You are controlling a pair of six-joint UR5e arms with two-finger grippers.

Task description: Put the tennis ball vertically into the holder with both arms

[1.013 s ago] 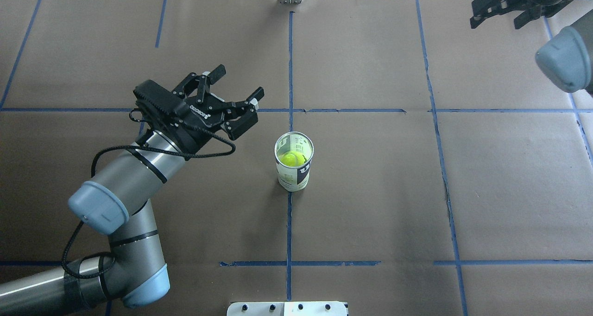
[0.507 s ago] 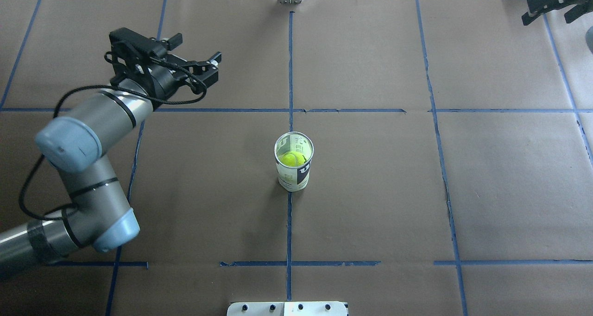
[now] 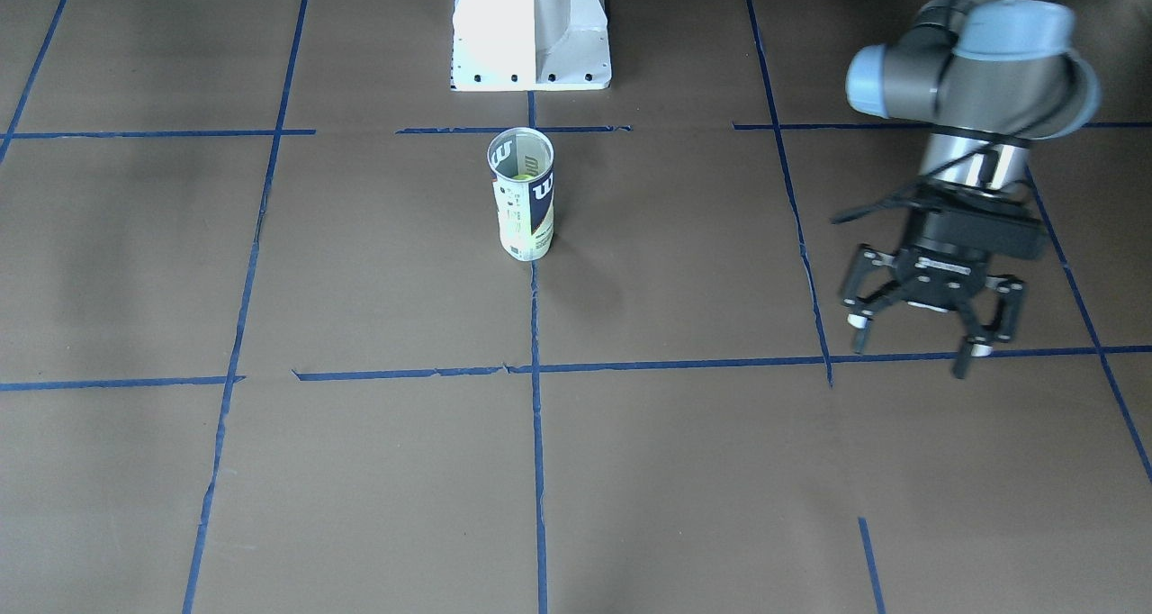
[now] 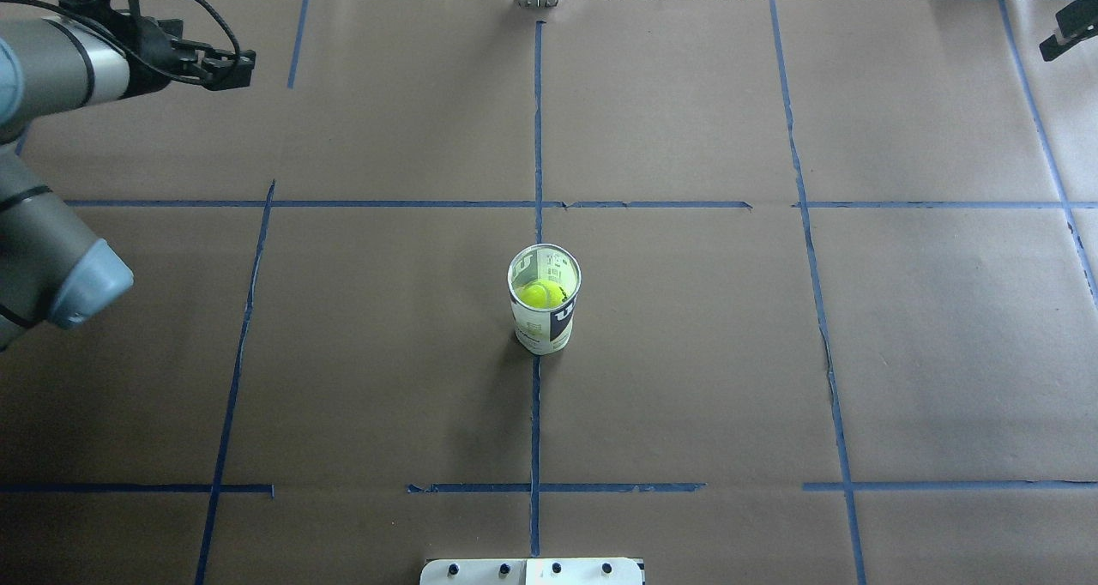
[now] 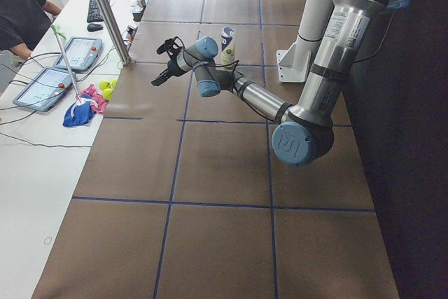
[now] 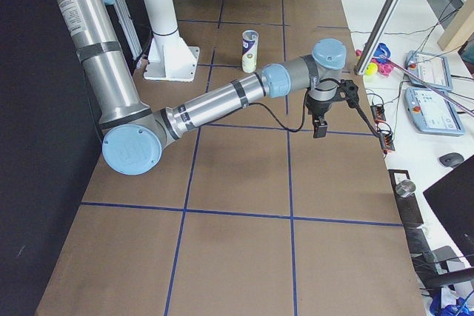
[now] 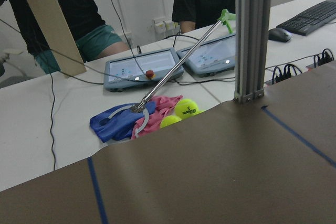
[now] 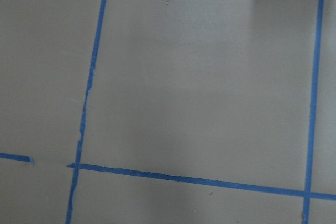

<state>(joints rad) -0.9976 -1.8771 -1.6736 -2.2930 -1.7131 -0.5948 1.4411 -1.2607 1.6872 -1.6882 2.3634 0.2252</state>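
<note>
Resting inside upright holder (image 4: 549,323), tennis ball (image 4: 540,294); left tool (image 3: 916,335) splayed, empty; right tool (image 4: 1066,34) splayed, empty.

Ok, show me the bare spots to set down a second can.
Bare: the taped squares left and right of the holder, and the row by the white pedestal base. Crowded: the far corners, where the left tool and right tool hang.

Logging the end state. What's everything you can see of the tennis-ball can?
The can is a clear plastic cylinder with a white-and-navy label and a "W" logo, open-topped. It stands upright on the brown-papered table, on a blue tape line. The tennis ball sits inside it. Nothing else touches it.
</note>
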